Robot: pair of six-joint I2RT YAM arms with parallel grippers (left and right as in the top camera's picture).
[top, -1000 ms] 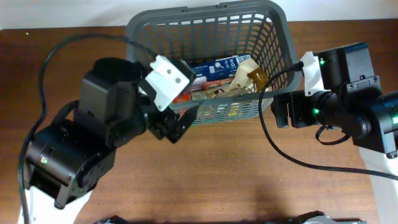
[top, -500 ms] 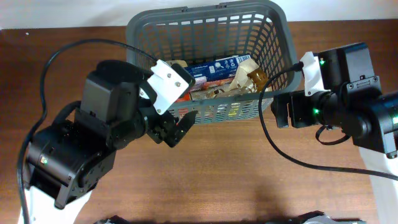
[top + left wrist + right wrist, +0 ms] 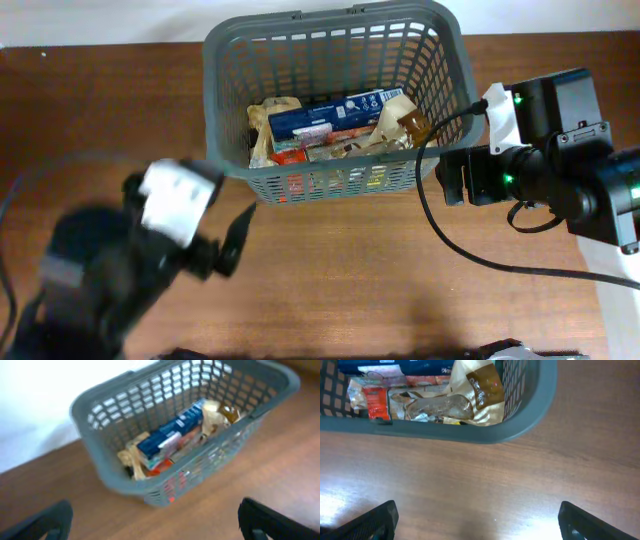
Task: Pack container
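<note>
1. The container (image 3: 330, 182), a dark grey slotted basket, sits at the upper centre of the overhead view on the brown wooden table (image 3: 350, 290).
2. Grocery packets lie inside it, gathered toward its lower wall. A blue box (image 3: 335, 112) lies across the middle, a red packet (image 3: 290, 156) sits just below it on the left, and a brown-labelled pouch (image 3: 408, 122) is at the right end.
3. The left gripper (image 3: 225, 250) is a motion-blurred shape in the lower left of the overhead view, below the container's lower-left corner and apart from it.
4. In the left wrist view its two dark fingertips sit in the bottom corners of the frame, spread wide with only bare table between them. The claw is open and holds nothing. The whole container fills the upper part of that frame.
5. The right gripper (image 3: 455, 182) is at the right of the overhead view, just beside the container's lower-right corner. Whether it touches the wall cannot be told from there.
6. In the right wrist view its fingertips likewise sit in the bottom corners, wide apart over bare wood, so this claw is also open and empty. The container's rounded corner runs across the top of that frame, clear of the fingertips. Inside the rim are the pouch, a clear wrapper (image 3: 437, 407) and the red packet.
7. A black cable (image 3: 440, 232) loops from the right arm over the table.
</note>
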